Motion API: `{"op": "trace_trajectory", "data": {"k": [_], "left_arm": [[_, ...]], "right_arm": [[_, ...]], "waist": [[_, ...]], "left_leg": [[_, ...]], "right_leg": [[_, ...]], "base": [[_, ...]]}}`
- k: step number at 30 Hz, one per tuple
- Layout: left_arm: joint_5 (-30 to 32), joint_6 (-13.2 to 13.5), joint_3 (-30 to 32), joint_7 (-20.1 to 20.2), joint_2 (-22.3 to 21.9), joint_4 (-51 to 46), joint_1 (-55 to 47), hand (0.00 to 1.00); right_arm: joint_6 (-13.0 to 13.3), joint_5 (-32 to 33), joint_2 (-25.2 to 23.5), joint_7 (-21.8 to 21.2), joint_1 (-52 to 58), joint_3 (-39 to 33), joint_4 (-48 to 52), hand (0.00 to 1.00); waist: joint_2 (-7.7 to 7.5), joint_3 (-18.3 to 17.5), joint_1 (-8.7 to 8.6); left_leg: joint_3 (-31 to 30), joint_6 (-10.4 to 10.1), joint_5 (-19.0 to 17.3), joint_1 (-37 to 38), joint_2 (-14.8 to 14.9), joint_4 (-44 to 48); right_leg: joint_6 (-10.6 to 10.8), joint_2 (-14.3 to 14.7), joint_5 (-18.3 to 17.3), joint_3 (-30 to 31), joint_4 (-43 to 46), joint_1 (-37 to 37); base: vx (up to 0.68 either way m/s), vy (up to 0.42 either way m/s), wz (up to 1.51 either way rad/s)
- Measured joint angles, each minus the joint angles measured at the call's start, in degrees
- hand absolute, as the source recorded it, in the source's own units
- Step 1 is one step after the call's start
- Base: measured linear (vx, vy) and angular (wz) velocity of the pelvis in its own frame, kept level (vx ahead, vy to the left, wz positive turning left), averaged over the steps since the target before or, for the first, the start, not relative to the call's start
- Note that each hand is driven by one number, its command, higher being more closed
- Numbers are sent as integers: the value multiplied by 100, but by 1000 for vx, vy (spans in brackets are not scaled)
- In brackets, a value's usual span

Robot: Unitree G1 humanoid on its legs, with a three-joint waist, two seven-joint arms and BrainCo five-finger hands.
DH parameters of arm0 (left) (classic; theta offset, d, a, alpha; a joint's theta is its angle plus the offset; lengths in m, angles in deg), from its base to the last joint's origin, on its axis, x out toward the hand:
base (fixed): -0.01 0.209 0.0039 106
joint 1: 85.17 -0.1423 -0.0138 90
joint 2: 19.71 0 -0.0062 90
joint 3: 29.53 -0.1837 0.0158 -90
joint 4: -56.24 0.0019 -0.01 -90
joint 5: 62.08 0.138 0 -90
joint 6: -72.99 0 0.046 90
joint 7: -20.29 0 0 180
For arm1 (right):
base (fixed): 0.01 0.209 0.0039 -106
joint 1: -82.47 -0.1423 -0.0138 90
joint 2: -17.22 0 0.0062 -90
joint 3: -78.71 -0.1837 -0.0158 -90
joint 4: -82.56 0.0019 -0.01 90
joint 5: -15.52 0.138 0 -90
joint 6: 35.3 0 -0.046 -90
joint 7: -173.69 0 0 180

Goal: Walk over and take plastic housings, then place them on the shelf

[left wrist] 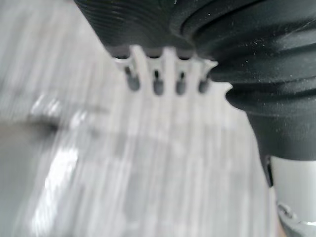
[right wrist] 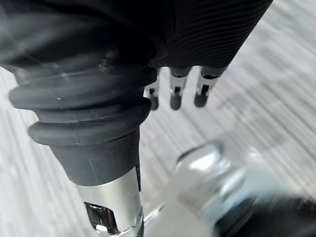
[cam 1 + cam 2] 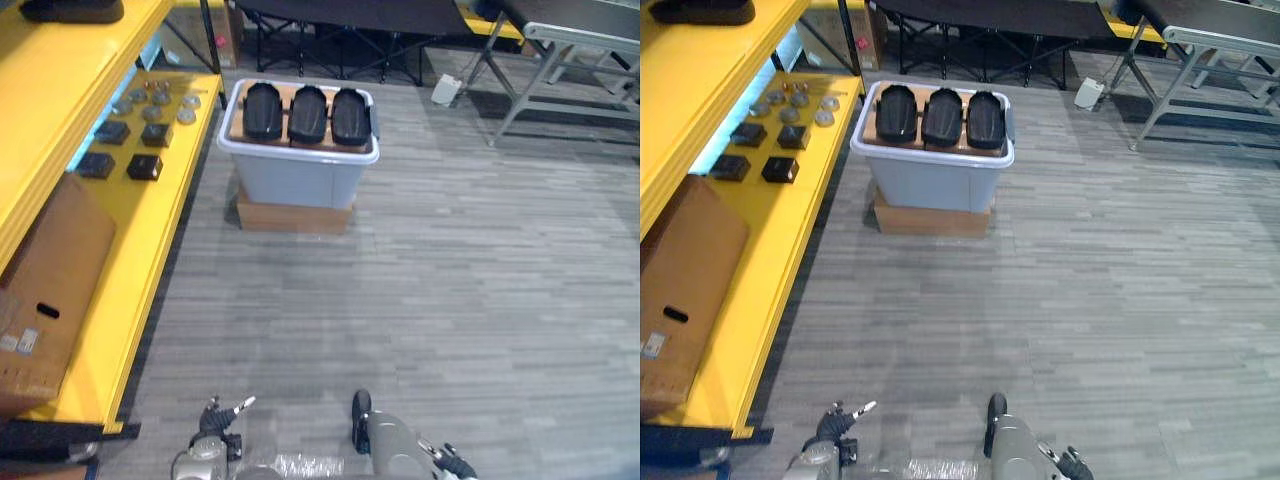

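Left eye view has three black plastic housings (image 3: 307, 114) lying side by side, close together, across the top of a pale grey bin (image 3: 297, 180). The bin sits on a flat cardboard box (image 3: 292, 217) on the grey floor (image 3: 450, 300), just beside the front edge of the yellow shelf (image 3: 130, 300). On the shelf's lower board there are small black blocks (image 3: 144, 166) and round metal bits (image 3: 186, 116) toward the far end, and a big carton (image 3: 50, 290) at the near end. The left hand (image 1: 157, 81) hangs over the floor with straight fingers and nothing in it. Right hand (image 2: 175, 94) same deal, loose and empty.
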Motion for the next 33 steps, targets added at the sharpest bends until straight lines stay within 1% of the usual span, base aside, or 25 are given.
{"op": "trace_trajectory", "data": {"k": [2, 4, 5, 7, 9, 10, 11, 12, 13, 14, 16, 17, 18, 19, 20, 21, 23, 25, 26, 28, 29, 30, 31, 32, 33], "left_arm": [[-100, -94, 144, 192, -15, -6, 28, 0], [-174, -121, 179, 407, -32, -44, -22, 0], [-178, -118, 208, 445, -37, -52, -36, 0], [-330, -120, 403, 590, -41, -54, -46, 0], [-348, -119, 426, 608, -52, -47, -101, 0], [-355, -117, 421, 609, -44, -53, -128, 0], [-387, -131, 417, 606, 3, -45, -154, 0], [-386, -119, 430, 595, 123, -65, -190, 0], [-383, -116, 435, 586, 272, -65, -230, 0], [-368, -102, 437, 590, 310, -30, -203, 0], [-291, -87, 426, 615, 362, -33, -162, 0], [-249, -90, 398, 609, 422, -28, -82, 0], [-252, -80, 302, 586, 460, -27, -30, 0], [-353, -47, 205, 580, 460, -32, -27, 0], [-393, -18, 130, 583, 440, -34, -29, 0], [-399, 6, 97, 591, 402, -60, 129, 0], [-405, 20, 74, 598, 386, -63, 302, 0], [-521, 60, 71, 658, 380, -55, 455, 0], [-560, 47, 75, 657, 375, -20, 436, 0], [-620, -75, 151, 630, 391, 13, 221, 0], [-622, -114, 174, 612, 387, 28, 163, 0], [-623, -176, 286, 576, 143, 91, 59, 0], [-676, -181, 435, 573, -113, 75, -118, 0], [-734, -190, 507, 573, -171, 78, -155, 0], [-802, -242, 704, 572, -266, 79, -147, 0]], "right_arm": [[24, 9, 53, 87, -25, -10, -52, 0], [77, 9, 59, 119, -175, -55, 64, 0], [75, 8, 50, 121, -240, -55, 115, 0], [71, 13, -20, 211, -386, -91, 307, 0], [62, 66, -36, 296, -377, -109, 320, 0], [55, 67, -32, 338, -347, -104, 307, 0], [18, 136, -98, 375, -290, -84, 302, 0], [-14, 213, -171, 379, -302, -85, 311, 0], [-75, 290, -230, 377, -306, -92, 307, 0], [-115, 296, -255, 341, -291, -105, 210, 0], [-105, 330, -327, 343, -356, -108, 100, 0], [-105, 363, -400, 342, -376, -113, 0, 0], [-118, 425, -468, 326, -340, -130, -84, 0], [-93, 447, -454, 310, -323, -227, -68, 0], [-57, 440, -433, 305, -317, -242, -61, 0], [-9, 358, -431, 270, -314, -253, -16, 0], [56, 326, -430, 240, -320, -278, 29, 0], [67, 234, -435, 247, -310, -400, 22, 0], [66, 209, -436, 249, -298, -426, 9, 0], [36, 53, -491, 269, -169, -455, -72, 0], [20, 51, -505, 266, -115, -457, -103, 0], [5, 57, -362, 332, -111, -506, -148, 0], [3, 53, -240, 403, -51, -511, -143, 0], [1, 53, -207, 436, -27, -509, -140, 0], [1, 59, -168, 482, 18, -549, -146, 0]], "waist": [[34, 43, 99], [30, 34, 161], [39, 34, 168], [33, 58, 281], [125, 107, 298], [155, 120, 333], [21, 115, 438], [-160, 106, 464], [-402, 46, 459], [-605, -32, 415], [-663, 0, 405], [-727, 54, 397], [-779, 120, 405], [-751, 128, 396], [-616, 166, 375], [-555, 144, 260], [-491, 120, 193], [-469, 99, 186], [-483, 89, 196], [-687, -46, 198], [-734, -100, 184], [-386, -171, 195], [-159, -298, 174], [-65, -302, 171], [24, -213, 158]], "left_leg": [[-5, -222, -329, -291, -339, 278], [456, -354, -432, -405, -1061, -1017], [572, -341, -418, -458, -1194, -1450], [546, -353, 20, -774, -1596, -3213], [343, -479, 472, -856, -1587, -4285], [314, -436, 703, -880, -1522, -4298], [375, -209, 1199, -842, -1557, -4056], [478, -45, 1294, -878, -1722, -3905], [560, 125, 1205, -922, -1913, -3714], [609, 392, 1088, -935, -2084, -3591], [587, 666, 893, -846, -2143, -3533], [556, 680, 766, -674, -2212, -3556], [528, 686, 628, -286, -2306, -3654], [523, 705, 544, 25, -2321, -3749], [443, 711, 478, 312, -2317, -3849], [223, 673, 427, 638, -2275, -3996], [26, 580, 369, 756, -2180, -4104], [-236, 299, 109, 946, -1958, -4067], [-255, 236, 23, 1026, -1916, -4050], [-482, -29, -351, 1284, -1887, -3947], [-540, -66, -495, 1289, -1879, -3859], [-591, -191, -653, 1238, -1516, -3605], [-523, -292, -719, 1079, -1296, -3229], [-524, -297, -718, 914, -1181, -2858], [-489, -462, -661, 547, -1006, -2022]], "right_leg": [[-77, 60, -48, -58, -450, 856], [-44, 28, -67, 19, -1087, 1632], [-29, 41, -77, 77, -1196, 1750], [-19, 99, -216, 271, -1432, 2009], [12, 260, -430, 332, -1577, 2350], [17, 302, -537, 378, -1575, 2467], [91, 202, -818, 463, -1468, 2582], [138, 24, -1113, 499, -1253, 2575], [242, -209, -1353, 467, -1006, 2496], [507, -441, -1530, 463, 115, 2051], [1180, -678, -1086, 438, 1992, 1158], [1233, -871, -980, 430, 3010, 679], [983, -1043, -1155, 393, 3446, 371], [847, -1071, -1278, 364, 3278, 266], [744, -1054, -1338, 222, 2854, 226], [685, -954, -1368, 127, 1821, 131], [764, -846, -1255, 261, 1010, -72], [806, -704, -472, 925, -465, -257], [820, -696, -256, 1034, -665, -240], [782, -712, 736, 1197, -940, -128], [712, -711, 1097, 1218, -852, -154], [558, -427, 861, 1030, -518, -172], [456, -239, 632, 936, -539, -153], [365, -178, 561, 853, -561, -81], [276, -98, 495, 713, -699, 229]], "base": [[567, -387, 2], [520, -276, -29], [577, -186, -52], [486, -79, -54], [376, 38, -23], [383, 133, -28], [402, 178, -27], [416, 171, -15], [580, 117, 3], [518, 79, 11], [471, 107, 10], [521, 138, 17], [643, 148, 17], [529, 103, 17], [508, 65, 43], [377, 19, 61], [473, -45, 72], [419, -126, 71], [421, -224, 49], [475, -394, 52], [491, -465, 53], [476, -413, 32], [346, -269, 25], [332, -277, 35], [232, -217, 38]]}}
